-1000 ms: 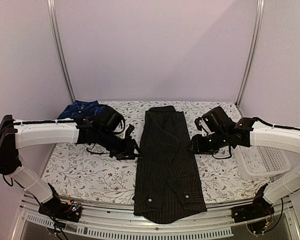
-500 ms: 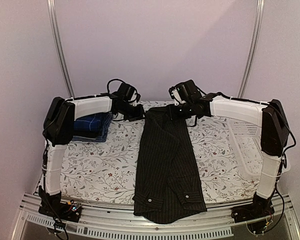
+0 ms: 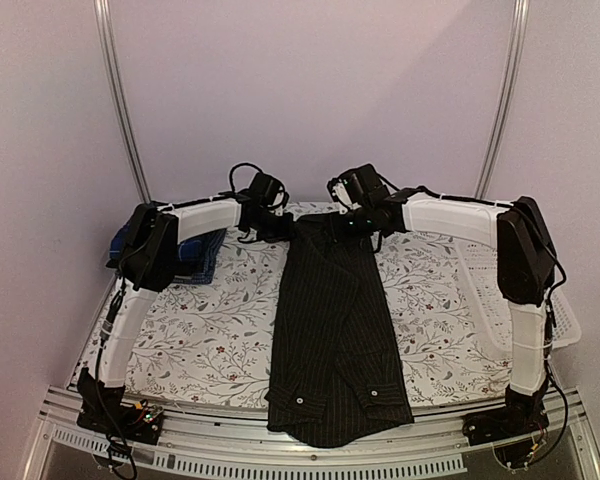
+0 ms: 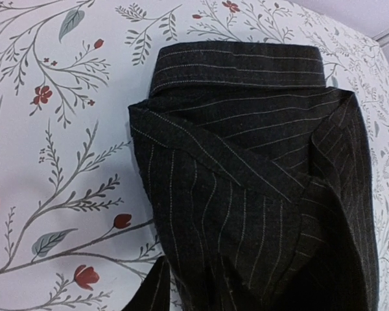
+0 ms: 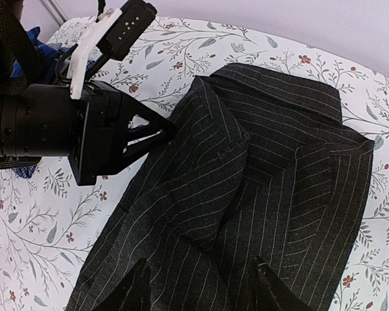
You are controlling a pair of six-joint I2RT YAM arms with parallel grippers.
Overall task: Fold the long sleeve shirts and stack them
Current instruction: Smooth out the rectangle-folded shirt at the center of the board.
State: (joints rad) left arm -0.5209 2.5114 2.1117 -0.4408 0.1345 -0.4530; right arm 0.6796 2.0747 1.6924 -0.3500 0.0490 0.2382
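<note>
A black pinstriped long sleeve shirt (image 3: 335, 320) lies as a long narrow strip down the middle of the table, collar (image 4: 236, 65) at the far end. My left gripper (image 3: 280, 228) is down at the shirt's left shoulder edge. Its fingers (image 4: 152, 288) stand a little apart, straddling that cloth edge. My right gripper (image 3: 350, 222) hovers open over the shirt (image 5: 259, 168) just below the collar, its fingertips (image 5: 137, 288) wide apart above the cloth. From the right wrist view, the left gripper (image 5: 162, 131) touches the shirt's edge. A folded blue plaid shirt (image 3: 195, 255) rests at the back left.
A white mesh basket (image 3: 500, 290) sits along the table's right side under the right arm. The floral tablecloth (image 3: 200, 340) covers the table. The shirt's cuffs (image 3: 340, 398) reach the near edge.
Both arms swung from the shirt's middle to its far collar end. The left jaws have narrowed at the shoulder edge; the right jaws have widened.
</note>
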